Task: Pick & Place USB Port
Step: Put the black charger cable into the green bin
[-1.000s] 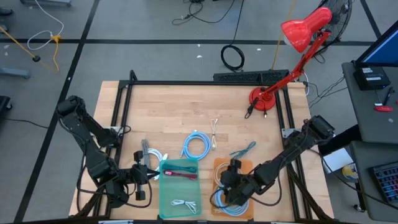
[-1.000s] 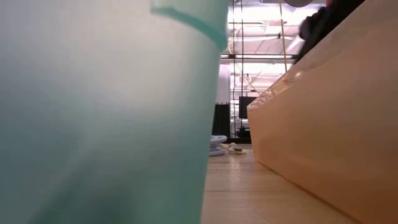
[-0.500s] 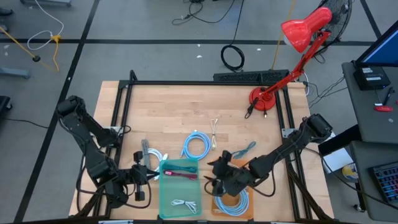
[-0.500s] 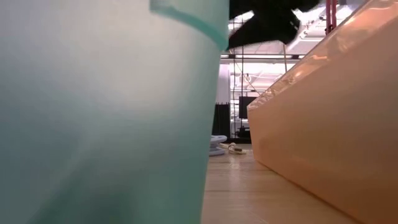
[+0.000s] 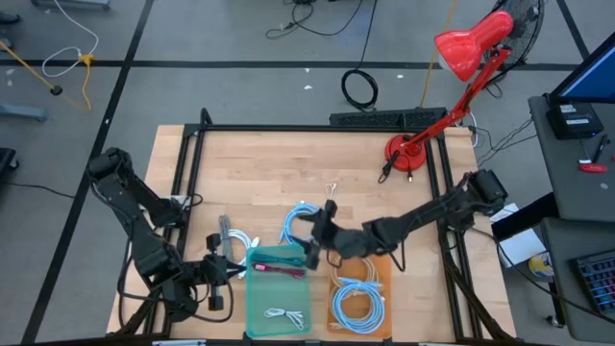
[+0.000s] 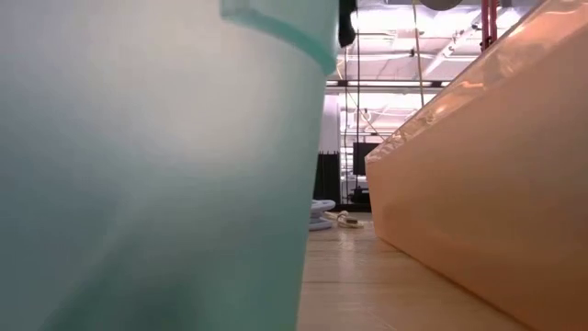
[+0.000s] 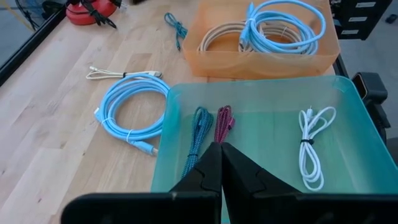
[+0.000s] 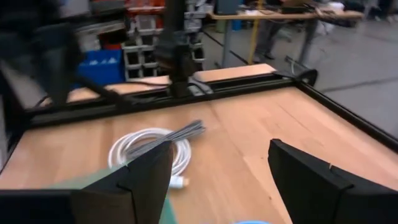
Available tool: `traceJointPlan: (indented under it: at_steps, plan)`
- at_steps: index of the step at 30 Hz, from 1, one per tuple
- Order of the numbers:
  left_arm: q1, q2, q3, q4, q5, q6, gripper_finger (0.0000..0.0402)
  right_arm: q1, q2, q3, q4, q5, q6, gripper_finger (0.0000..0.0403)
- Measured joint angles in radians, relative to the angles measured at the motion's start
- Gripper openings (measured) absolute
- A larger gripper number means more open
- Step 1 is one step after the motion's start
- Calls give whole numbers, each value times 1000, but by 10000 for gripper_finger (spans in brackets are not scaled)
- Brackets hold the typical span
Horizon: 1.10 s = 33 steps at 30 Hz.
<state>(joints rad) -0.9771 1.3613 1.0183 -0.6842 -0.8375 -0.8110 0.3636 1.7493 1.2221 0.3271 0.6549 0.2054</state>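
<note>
In the high view my right gripper (image 5: 307, 240) hangs open and empty over the far right corner of the teal bin (image 5: 252, 306), next to a light blue cable coil (image 5: 303, 225) lying flat on the table. Its wrist view shows the open fingers (image 8: 221, 180) facing a white cable coil (image 8: 149, 149). The teal bin (image 7: 357, 118) holds a blue braided cable (image 7: 198, 134), a magenta cable (image 7: 222, 121) and a white cable (image 7: 311, 146). The orange bin (image 5: 336, 258) holds light blue and cream coils (image 5: 357, 303). My left gripper (image 5: 219, 273) waits shut, left of the teal bin.
On the table lie a thin white cable (image 5: 332, 205), a teal cable (image 5: 377, 232) and a white coil (image 5: 235, 245). A red desk lamp (image 5: 413, 149) stands at the far right corner. The low view is filled by the teal bin wall (image 6: 156, 165) and the orange bin wall (image 6: 478, 184).
My right gripper has risen out of the orange bin and swung toward the table's left and far side, ending over the teal bin's far right corner beside the light blue coil. The coils lie uncovered in the orange bin. My left arm has kept still.
</note>
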Motion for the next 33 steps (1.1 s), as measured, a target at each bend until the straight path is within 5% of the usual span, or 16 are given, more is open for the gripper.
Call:
traceJointPlan:
  at_steps: [6,13,18,33]
  plan:
    - [0,0,0,0,0,4,3,-93,0,0,14,-23,87,242]
    - [0,0,0,-1,0,6,3,-204,0,0,198,-312,114,226]
    - [0,0,0,-1,0,14,3,-275,-6,1,299,-372,143,213]
    - [0,0,0,-5,1,16,3,-465,22,170,-26,-480,203,169]
